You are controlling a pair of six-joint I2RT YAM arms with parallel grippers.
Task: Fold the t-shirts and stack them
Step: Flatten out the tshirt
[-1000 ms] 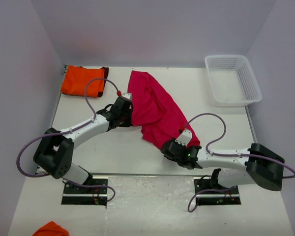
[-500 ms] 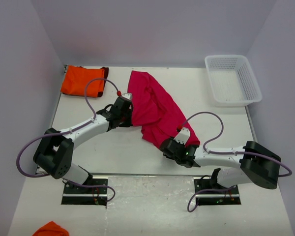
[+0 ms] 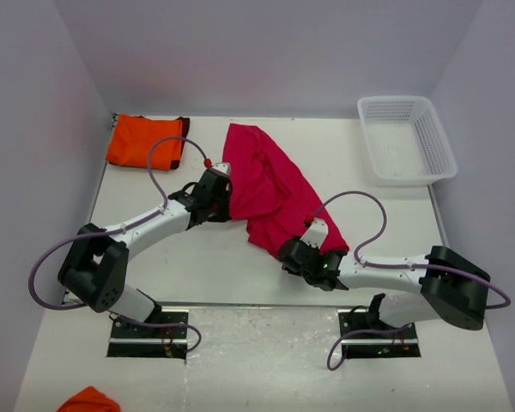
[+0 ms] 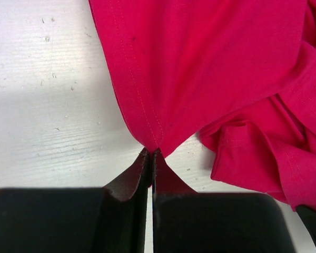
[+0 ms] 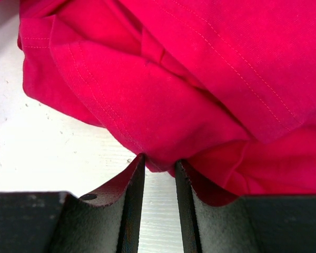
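Observation:
The crimson-pink t-shirt (image 3: 266, 184) lies crumpled and stretched diagonally across the middle of the table. My left gripper (image 3: 226, 196) is shut on its left hem, and the left wrist view shows the stitched edge (image 4: 147, 126) pinched at the gripper (image 4: 150, 153) tips. My right gripper (image 3: 290, 251) is at the shirt's near lower edge. Its jaws stand apart, with a fold of the shirt (image 5: 189, 79) bulging at the gripper (image 5: 159, 161) tips and bare table showing between the fingers. The orange t-shirt (image 3: 142, 140) with a dark edge lies folded at the far left corner.
A white lattice basket (image 3: 438, 142) stands at the far right corner. An orange cloth lump (image 3: 87, 400) lies below the table's near edge at the bottom left. Purple walls close in the table on three sides.
My right gripper has crept left and forward until its tips meet the crimson-pink shirt's near edge. The left arm and the shirt have stayed put.

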